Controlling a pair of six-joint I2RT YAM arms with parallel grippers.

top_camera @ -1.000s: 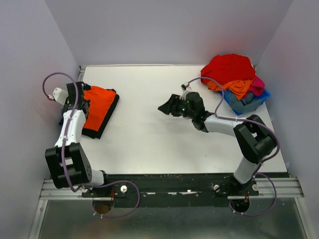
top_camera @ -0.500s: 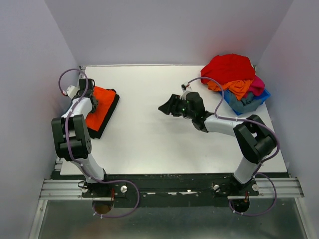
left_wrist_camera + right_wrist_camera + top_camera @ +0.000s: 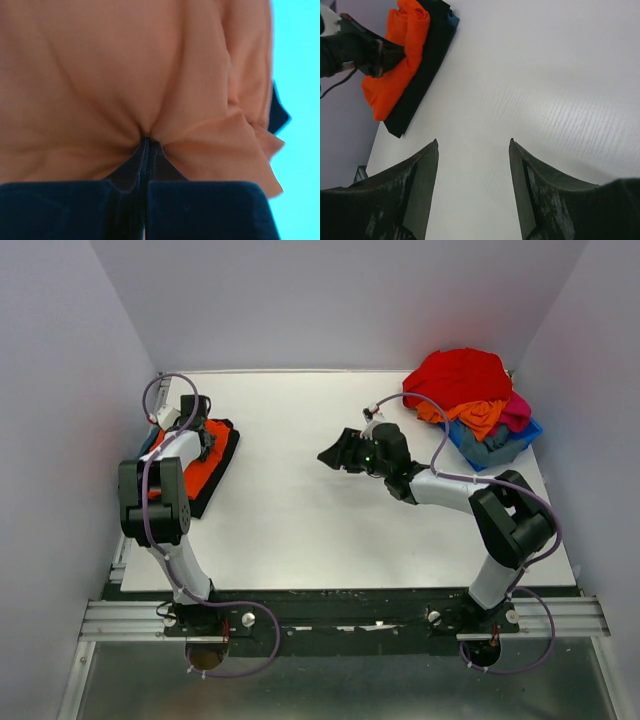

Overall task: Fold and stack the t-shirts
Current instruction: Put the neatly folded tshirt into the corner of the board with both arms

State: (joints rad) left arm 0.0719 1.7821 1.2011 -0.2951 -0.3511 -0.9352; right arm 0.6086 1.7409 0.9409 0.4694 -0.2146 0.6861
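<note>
Stacking step: left gripper point(image 3: 148, 145) clamps orange t-shirt point(image 3: 125, 75) atop black t-shirt point(image 3: 222, 464), left edge of table point(image 3: 300, 540); right gripper point(image 3: 472, 150) spread, empty. Next likely: release squarely, then fetch from far-right pile point(image 3: 462, 378).

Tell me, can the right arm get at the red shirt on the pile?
Probably yes: the right gripper is open and empty, and nothing stands between it and the red shirt, though it faces away.

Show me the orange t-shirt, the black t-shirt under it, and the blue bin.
orange t-shirt point(image 3: 392, 82), right wrist view, lower part of its top face.
black t-shirt point(image 3: 422, 65), right wrist view, exposed strip beside the orange.
blue bin point(image 3: 524, 443), top external view, near rim.
</note>
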